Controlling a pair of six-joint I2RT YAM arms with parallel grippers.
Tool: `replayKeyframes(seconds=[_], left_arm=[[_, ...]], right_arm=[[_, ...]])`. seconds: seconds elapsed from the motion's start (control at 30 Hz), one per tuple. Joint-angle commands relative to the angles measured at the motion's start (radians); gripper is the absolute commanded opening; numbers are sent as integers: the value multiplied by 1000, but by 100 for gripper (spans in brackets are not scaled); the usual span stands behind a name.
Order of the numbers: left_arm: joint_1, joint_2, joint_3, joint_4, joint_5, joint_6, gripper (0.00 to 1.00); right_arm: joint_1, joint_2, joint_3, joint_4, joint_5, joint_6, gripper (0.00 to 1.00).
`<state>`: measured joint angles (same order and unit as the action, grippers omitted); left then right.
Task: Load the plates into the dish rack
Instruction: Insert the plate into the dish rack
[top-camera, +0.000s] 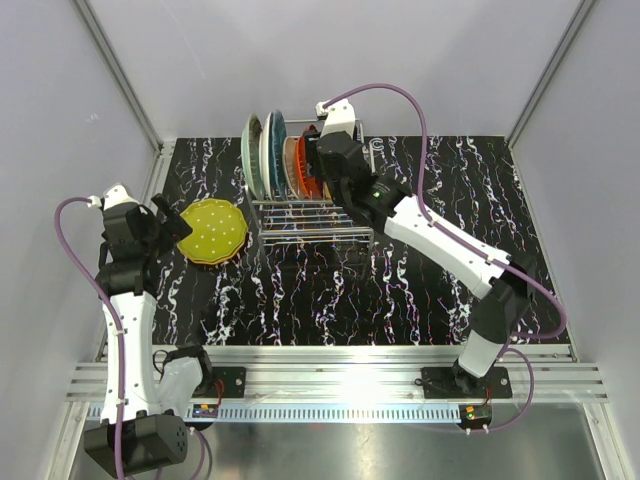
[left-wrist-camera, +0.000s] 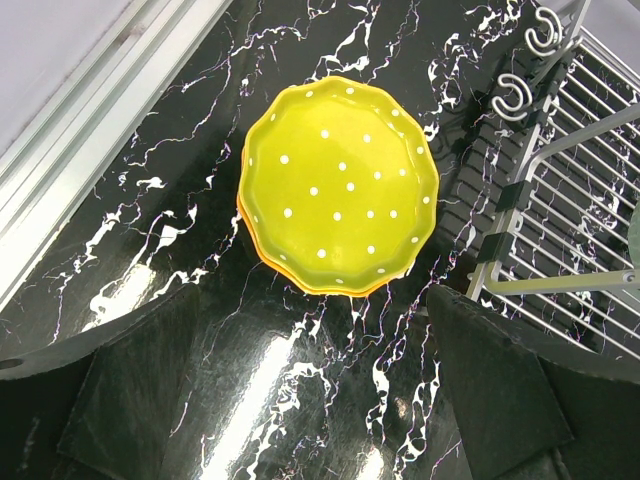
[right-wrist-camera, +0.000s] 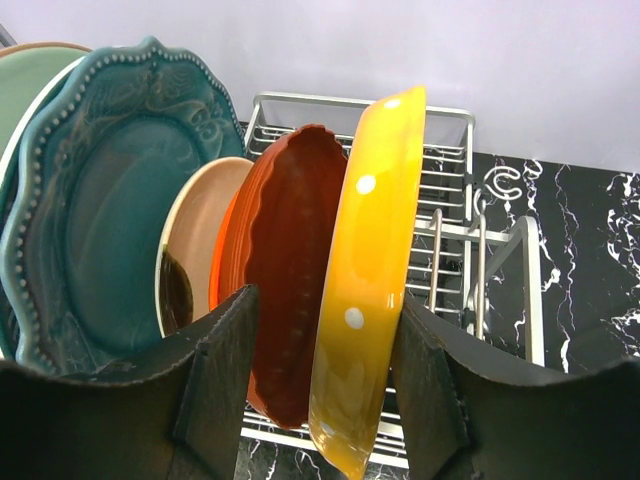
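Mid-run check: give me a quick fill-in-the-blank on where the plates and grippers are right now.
1. The yellow-green dotted plate lies flat on the table, stacked on an ____ plate.
2. The left gripper hovering by that stack is ____.
3. The right gripper straddles the yellow dotted plate standing on edge in the ____.
4. The cream plate stands beside the beaded-rim ____ plate.

Missing: orange; open; dish rack; teal.
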<state>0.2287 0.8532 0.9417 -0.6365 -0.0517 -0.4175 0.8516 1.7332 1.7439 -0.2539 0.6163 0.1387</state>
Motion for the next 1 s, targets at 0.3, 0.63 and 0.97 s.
replayKeyframes(seconds=[0.3,0.63,0.97], left_arm=[[-6,-6,-4,41,7,14,99],[-9,-6,-6,40,-4,14,99],[-9,3,-6,38,-13,16,99]], right_arm=[[4,-75,42,30,-33,1,60],[4,-162,-7,35,-47,1,61],[3,-305,-119,22,-122,30,72]])
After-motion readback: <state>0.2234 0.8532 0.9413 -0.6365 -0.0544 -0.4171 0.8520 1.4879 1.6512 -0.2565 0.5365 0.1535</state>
